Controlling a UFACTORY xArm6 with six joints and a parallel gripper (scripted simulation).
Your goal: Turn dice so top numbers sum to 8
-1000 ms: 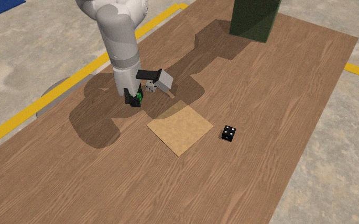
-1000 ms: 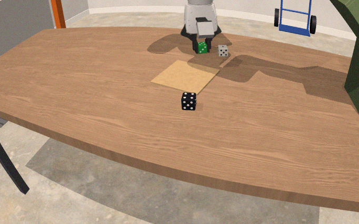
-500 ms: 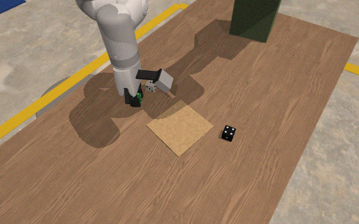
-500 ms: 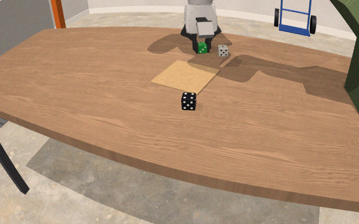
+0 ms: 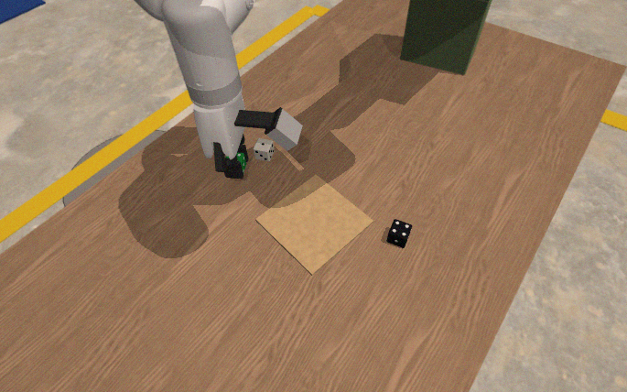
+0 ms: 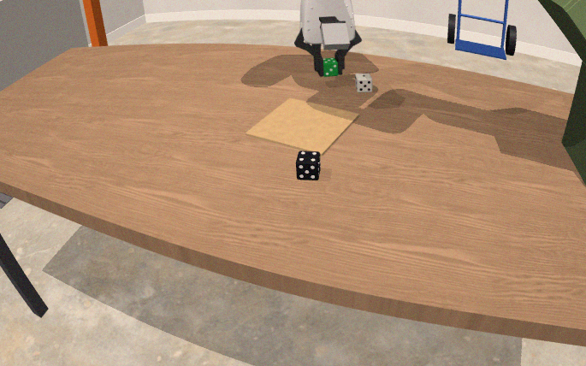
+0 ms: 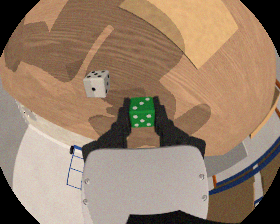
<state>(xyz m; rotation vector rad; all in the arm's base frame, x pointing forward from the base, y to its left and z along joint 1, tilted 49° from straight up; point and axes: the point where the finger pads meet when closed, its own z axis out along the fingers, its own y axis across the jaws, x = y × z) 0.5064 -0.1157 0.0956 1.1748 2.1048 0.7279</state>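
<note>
My gripper [image 5: 233, 164] is shut on the green die [image 5: 241, 158], a little above the table top beside the mat's far corner. The die also shows between the fingers in the exterior view [image 6: 329, 67] and in the wrist view [image 7: 143, 111], where its upper face shows several white pips. The white die [image 5: 264, 149] lies on the table just beside the gripper, off the mat; it also shows in the exterior view [image 6: 363, 82] and the wrist view [image 7: 96, 83]. The black die [image 5: 399, 233] lies on the table off the mat's other side, four pips up. The tan mat [image 5: 313, 222] lies flat with no die on it.
A tall dark green box [image 5: 444, 31] stands at the table's far end. The table edge and a yellow floor line [image 5: 86, 165] run close behind the arm.
</note>
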